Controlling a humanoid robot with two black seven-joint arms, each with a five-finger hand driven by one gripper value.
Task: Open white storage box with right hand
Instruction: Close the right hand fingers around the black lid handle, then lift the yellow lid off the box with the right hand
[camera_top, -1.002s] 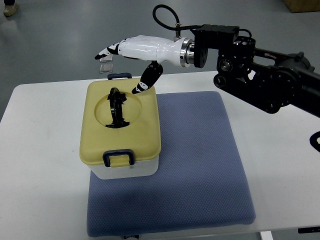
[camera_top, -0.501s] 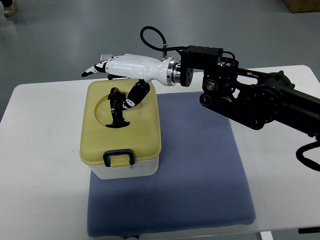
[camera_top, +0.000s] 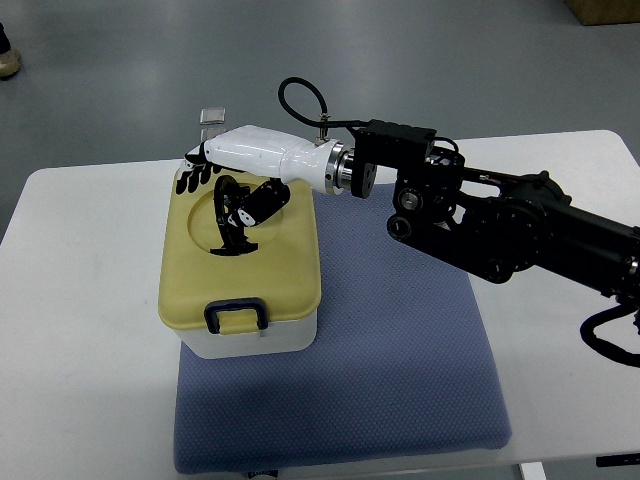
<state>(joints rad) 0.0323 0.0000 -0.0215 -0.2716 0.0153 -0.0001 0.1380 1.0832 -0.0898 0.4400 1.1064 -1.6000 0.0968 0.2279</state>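
A white storage box with a pale yellow lid stands on the left part of a blue mat. The lid has a black handle in a round recess and a dark blue latch at its near edge. My right hand, white with black fingertips, reaches in from the right over the lid's far side. Its fingers curl down at the recess's far rim, and its thumb rests against the handle. The lid is closed.
The mat lies on a white table. My black right arm spans the table's far right. A small clear object shows just beyond the table's far edge. Grey floor lies behind.
My right hand has moved left and down toward the lid. Its fingers have curled from stretched out to bent over the recess rim, and the thumb now touches the handle.
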